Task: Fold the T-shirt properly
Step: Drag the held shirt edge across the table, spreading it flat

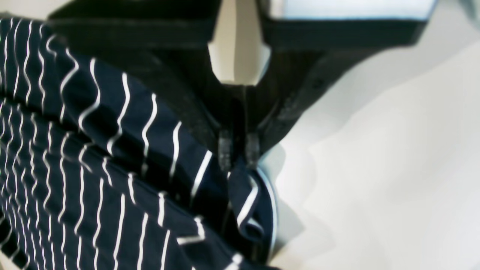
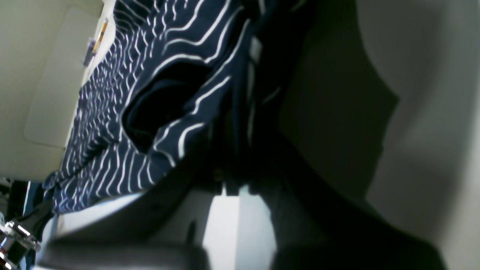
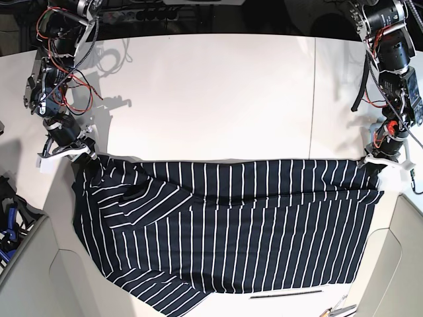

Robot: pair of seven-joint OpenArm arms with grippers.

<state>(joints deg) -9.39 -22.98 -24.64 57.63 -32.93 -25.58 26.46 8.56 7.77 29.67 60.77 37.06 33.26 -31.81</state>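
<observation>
The T-shirt [image 3: 231, 224], dark navy with thin white stripes, lies spread across the near half of the white table [image 3: 211, 99]. Its far edge is pulled straight between the two grippers, and one sleeve is rumpled at the base view's left. At the base view's right, my left gripper [image 3: 378, 163] is shut on the shirt's far corner. The left wrist view shows its fingertips [image 1: 225, 150] pinching a fold of the T-shirt [image 1: 93, 150]. My right gripper [image 3: 84, 158] is shut on the opposite far corner. In the right wrist view the T-shirt [image 2: 131, 93] bunches into the dark right gripper [image 2: 236, 157].
Red and black cables [image 3: 66, 72] hang along the arm at the base view's left. A thin dark strip [image 3: 285, 294] lies on the table by the shirt's near hem. Small tools [image 3: 337, 307] sit at the near right edge, and blue items [image 3: 8, 224] at the far left.
</observation>
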